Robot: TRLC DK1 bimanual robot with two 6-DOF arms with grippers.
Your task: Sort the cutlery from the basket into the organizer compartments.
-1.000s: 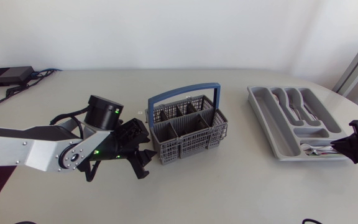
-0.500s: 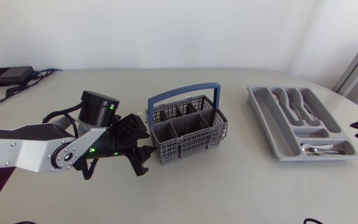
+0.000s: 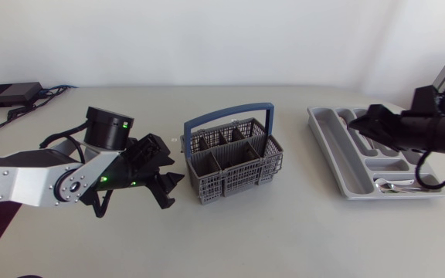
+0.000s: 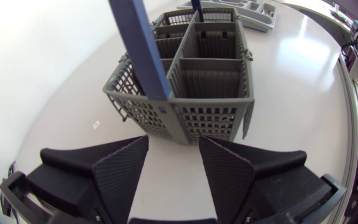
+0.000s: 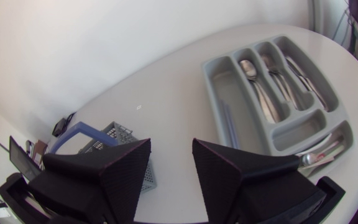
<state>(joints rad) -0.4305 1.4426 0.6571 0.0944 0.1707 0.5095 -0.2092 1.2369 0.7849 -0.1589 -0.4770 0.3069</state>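
The grey cutlery basket (image 3: 232,164) with a blue handle (image 3: 230,116) stands mid-table; no cutlery shows in its compartments (image 4: 210,78). My left gripper (image 3: 170,182) hovers just left of it, open and empty (image 4: 173,168), facing the basket's wall. The grey organizer (image 3: 338,166) lies at the right with spoons and forks (image 3: 371,133) in its long compartments and small pieces (image 3: 396,185) in the crosswise front one. My right gripper (image 3: 364,118) hangs above the organizer's far end, open with nothing between its fingers (image 5: 171,174). Below and ahead of it are the organizer (image 5: 229,93) and basket (image 5: 114,132).
A black box (image 3: 10,94) with cables sits at the table's far left corner. Bare tabletop lies between basket and organizer and along the front edge.
My right gripper opened, leaving cutlery in the organizer's front compartment, pulled off to the right, then came back higher over the organizer's far end. The left arm drew slightly away from the basket.
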